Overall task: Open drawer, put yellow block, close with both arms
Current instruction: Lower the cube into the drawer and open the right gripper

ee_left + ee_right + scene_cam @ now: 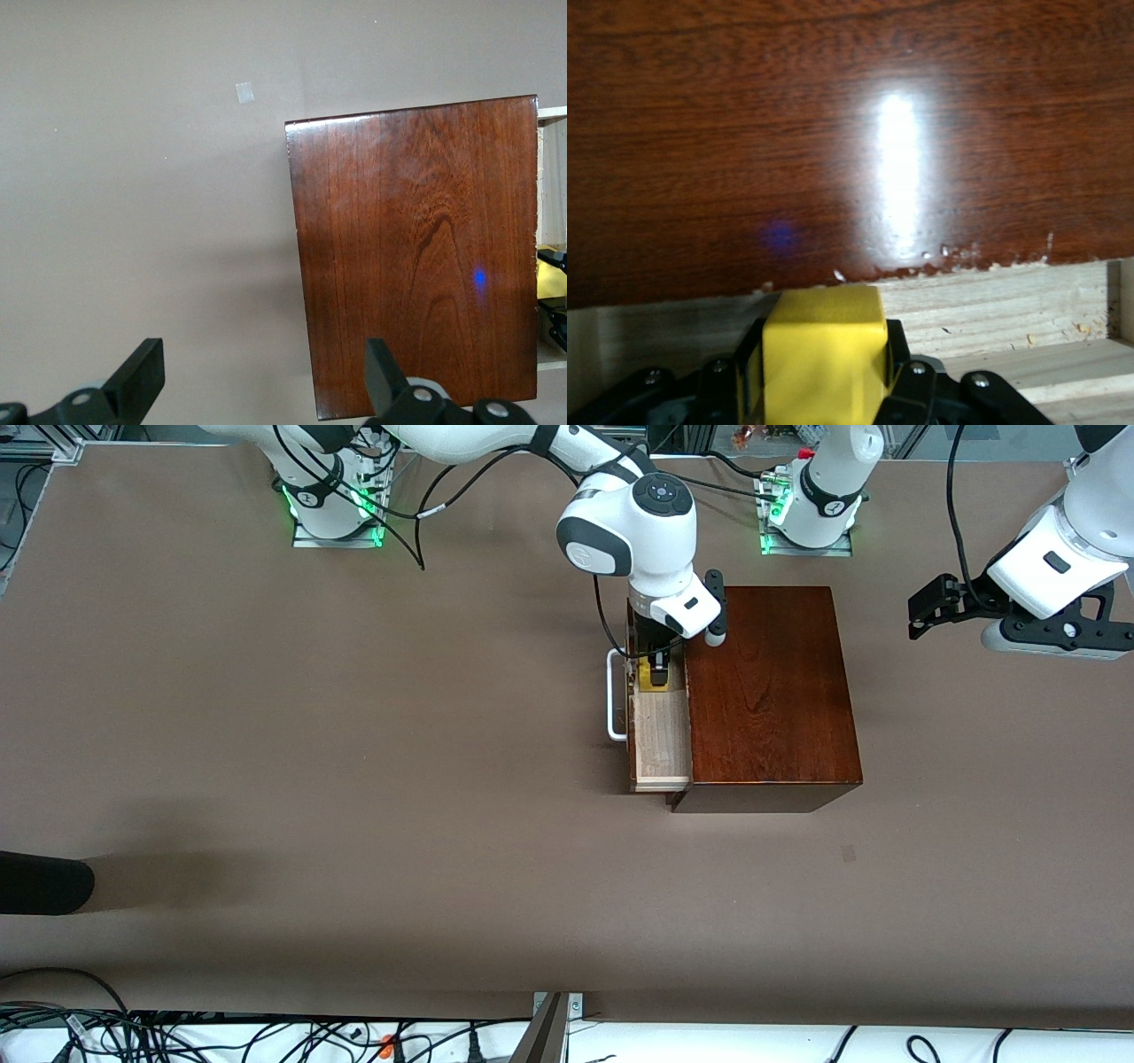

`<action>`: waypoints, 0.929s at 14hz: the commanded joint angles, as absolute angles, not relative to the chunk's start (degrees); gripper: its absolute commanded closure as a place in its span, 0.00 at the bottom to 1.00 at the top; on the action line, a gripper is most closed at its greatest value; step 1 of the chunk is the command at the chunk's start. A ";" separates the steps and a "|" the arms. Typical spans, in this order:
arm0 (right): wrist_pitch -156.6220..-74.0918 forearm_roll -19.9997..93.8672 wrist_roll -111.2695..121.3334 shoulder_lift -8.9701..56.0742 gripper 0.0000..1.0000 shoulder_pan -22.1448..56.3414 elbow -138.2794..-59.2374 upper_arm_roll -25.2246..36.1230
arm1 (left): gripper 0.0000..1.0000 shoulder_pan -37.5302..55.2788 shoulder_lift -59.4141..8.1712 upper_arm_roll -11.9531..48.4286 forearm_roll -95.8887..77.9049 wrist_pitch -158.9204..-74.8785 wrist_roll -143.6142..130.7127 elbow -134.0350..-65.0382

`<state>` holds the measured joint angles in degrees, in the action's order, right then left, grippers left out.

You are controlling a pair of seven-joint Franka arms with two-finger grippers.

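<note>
Brown tabletop carries the wooden box (771, 691) with the drawer (660, 735) pulled open. Inside it the right gripper (656, 675) clamps the yellow block (656, 677); lower fully before releasing. Left gripper (926, 613) waits wide over the table.

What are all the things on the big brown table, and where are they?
wooden box: one, dark reddish-brown, on the table toward the left arm's end
drawer: one, pale wood, pulled out of the box
handle: one, white, on the drawer's front
yellow block: one, yellow, held over the open drawer
table: one, brown
right gripper: one, black, shut on the yellow block over the drawer
left gripper: one, black, open, waiting in the air beside the box
</note>
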<state>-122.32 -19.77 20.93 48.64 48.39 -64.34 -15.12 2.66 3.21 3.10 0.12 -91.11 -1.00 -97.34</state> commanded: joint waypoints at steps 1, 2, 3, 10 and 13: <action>-121.82 -20.74 21.53 49.66 0.00 48.61 -62.58 -14.41 | 0.00 2.81 3.52 2.90 -1.32 -90.09 0.18 -96.68; -121.64 -20.66 21.36 49.48 0.00 48.60 -62.49 -14.41 | 0.00 2.81 3.52 2.90 -1.32 -90.00 0.18 -96.68; -121.03 -20.57 21.27 49.13 0.00 48.69 -62.49 -14.50 | 0.00 2.73 3.60 2.90 -1.32 -89.74 0.18 -96.68; -106.01 -10.84 20.39 41.77 0.00 42.40 -56.78 -14.76 | 0.00 3.60 3.52 3.34 -1.32 -87.54 9.47 -96.68; -102.32 -0.46 21.88 36.49 0.00 31.41 -56.95 -14.85 | 0.00 4.22 2.38 6.32 -1.41 -85.62 17.46 -96.59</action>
<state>-105.19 -5.27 20.64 40.13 38.00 -55.77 -13.62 3.97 3.19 4.78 0.05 -87.61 12.25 -97.32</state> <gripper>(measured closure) 0.000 0.000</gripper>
